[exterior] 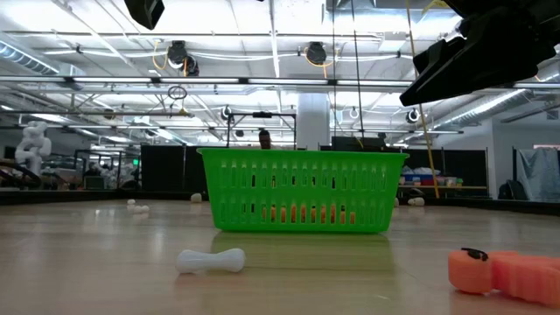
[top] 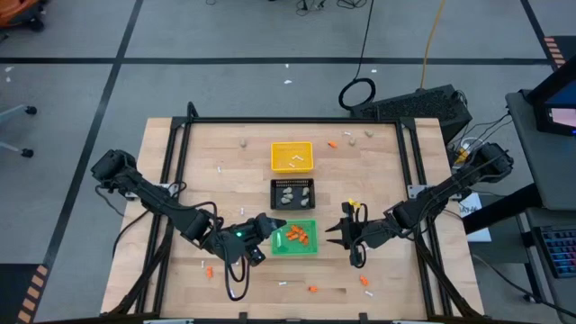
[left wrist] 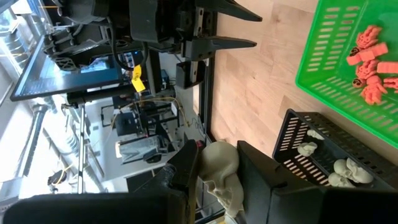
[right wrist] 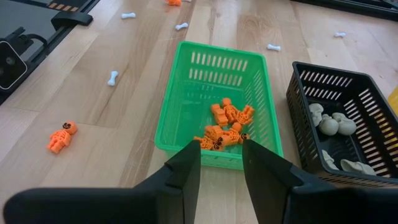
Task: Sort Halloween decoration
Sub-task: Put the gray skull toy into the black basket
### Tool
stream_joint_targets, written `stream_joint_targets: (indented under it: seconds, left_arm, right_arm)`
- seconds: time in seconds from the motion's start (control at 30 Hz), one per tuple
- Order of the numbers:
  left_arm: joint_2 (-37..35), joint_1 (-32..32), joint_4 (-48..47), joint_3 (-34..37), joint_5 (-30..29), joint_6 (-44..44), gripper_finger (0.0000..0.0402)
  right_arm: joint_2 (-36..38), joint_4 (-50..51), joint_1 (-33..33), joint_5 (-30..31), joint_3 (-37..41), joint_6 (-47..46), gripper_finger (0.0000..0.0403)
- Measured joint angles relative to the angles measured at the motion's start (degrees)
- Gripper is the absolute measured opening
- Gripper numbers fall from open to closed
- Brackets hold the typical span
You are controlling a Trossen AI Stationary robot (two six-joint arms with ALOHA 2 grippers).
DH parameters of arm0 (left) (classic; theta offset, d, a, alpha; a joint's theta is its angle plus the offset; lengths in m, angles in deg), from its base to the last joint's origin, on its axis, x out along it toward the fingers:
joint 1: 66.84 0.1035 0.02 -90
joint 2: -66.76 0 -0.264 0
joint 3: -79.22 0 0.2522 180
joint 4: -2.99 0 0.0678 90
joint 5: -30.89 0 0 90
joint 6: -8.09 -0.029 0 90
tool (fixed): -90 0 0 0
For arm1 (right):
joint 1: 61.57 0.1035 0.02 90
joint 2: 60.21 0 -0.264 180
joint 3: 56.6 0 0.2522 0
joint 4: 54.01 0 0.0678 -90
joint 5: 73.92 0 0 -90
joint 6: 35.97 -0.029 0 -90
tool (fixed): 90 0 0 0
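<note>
Orange figure (exterior: 512,273) cut by low view's right edge; skull (left wrist: 222,174) half-hidden between fingers.

Beige skull (left wrist: 222,177) pinched in left end effector (left wrist: 217,163), orange figures (right wrist: 225,126) piled in green tray (right wrist: 184,89)

**Workshop hall behind the table**

Grey floor (top: 225,36) crossed by dark tape lines (top: 270,61). Overhead, white ceiling beams (exterior: 262,83) hung with cables. Beyond, dark partitions (exterior: 166,168). Beside the table, a monitor (left wrist: 68,68).

Green tray (top: 298,247) holds orange figures (right wrist: 225,127); black tray (top: 293,184) beige skulls (right wrist: 329,124); yellow tray (top: 292,145) white bones (top: 292,162)
</note>
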Motion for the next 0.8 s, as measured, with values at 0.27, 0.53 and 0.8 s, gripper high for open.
stream_joint_targets:
  seconds: [0.27,0.53,0.8]
  left_arm:
    - [0.0,0.0,0.02,0.0,0.0,0.02,0.008]
    - [0.0,0.0,0.01,0.0,0.0,0.22,0.008]
    - [0.0,0.76,-0.01,0.0,1.23,4.42,0.008]
  right_arm:
    - [0.0,0.0,0.0,-0.02,0.0,0.02,0.0105]
    - [0.0,0.0,0.0,0.0,0.0,0.04,0.0105]
    - [0.0,0.0,0.0,0.0,0.0,0.26,0.0105]
